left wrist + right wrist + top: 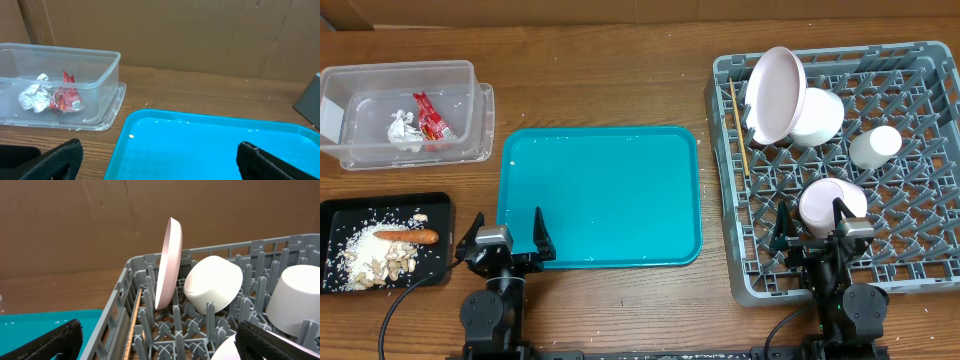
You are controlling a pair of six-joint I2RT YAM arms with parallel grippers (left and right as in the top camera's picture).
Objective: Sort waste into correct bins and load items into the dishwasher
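The clear tub (400, 68) at the back left holds a red wrapper (430, 115) and a crumpled tissue (402, 128). An orange stick (405, 236) and pale food scraps (365, 262) lie in the black tray (432, 205). In the grey dish rack (920, 52) stand the large plate (775, 95), bowl (817, 117), cup (875, 146) and smaller plate (830, 203), with chopsticks (738, 125) along its left wall. My left gripper (508, 232) hangs open and empty over the teal tray's near left corner. My right gripper (810, 222) is open and empty above the rack's front, beside the smaller plate.
The teal tray (600, 190) lies bare in the middle of the wooden table, between the bins and the rack. A brown cardboard wall closes off the back of the table.
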